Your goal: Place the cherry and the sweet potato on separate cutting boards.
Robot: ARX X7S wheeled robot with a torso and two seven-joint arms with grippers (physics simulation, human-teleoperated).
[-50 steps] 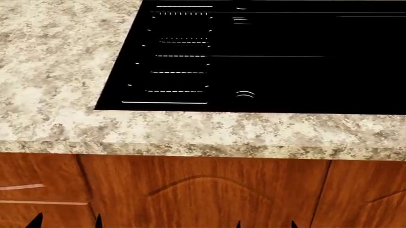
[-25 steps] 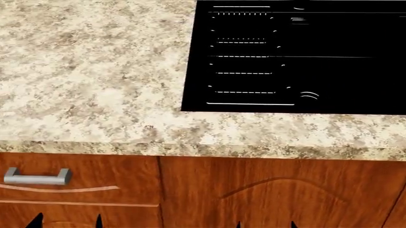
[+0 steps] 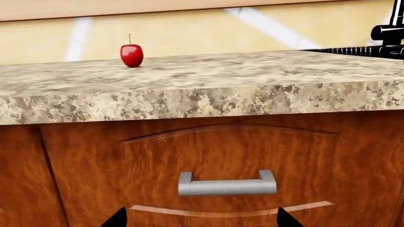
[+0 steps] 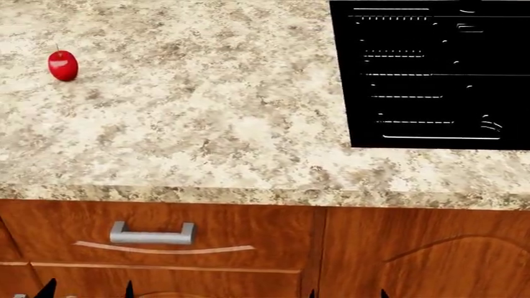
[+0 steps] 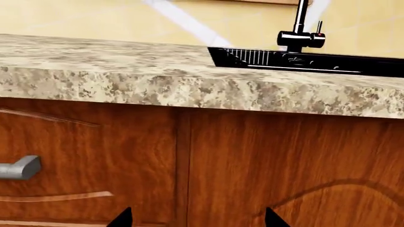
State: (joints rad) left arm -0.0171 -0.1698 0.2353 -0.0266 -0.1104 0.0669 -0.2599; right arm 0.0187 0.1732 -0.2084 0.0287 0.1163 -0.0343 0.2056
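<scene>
The cherry point(image 4: 63, 65), small, glossy and red with a thin stem, stands on the speckled countertop at the far left of the head view. It also shows in the left wrist view as the cherry point(image 3: 131, 55), far off on the counter. My left gripper point(image 3: 197, 222) and right gripper point(image 5: 196, 221) hang low in front of the wooden cabinet, well below the counter's edge. Both stand open with nothing between their fingers. In the head view only the tips show, left gripper point(image 4: 87, 292) and right gripper point(image 4: 348, 293). The sweet potato and the cutting boards are out of view.
A black sink point(image 4: 439, 74) is set into the granite countertop point(image 4: 215, 124) at the right, with a black faucet point(image 5: 302, 33) behind it. Below the counter a wooden drawer carries a metal handle point(image 4: 152, 234), with cabinet doors to its right.
The head view has slid left along the counter: the sink moved to the right edge, the drawer handle came toward the middle, and the cherry came into view at the left.
</scene>
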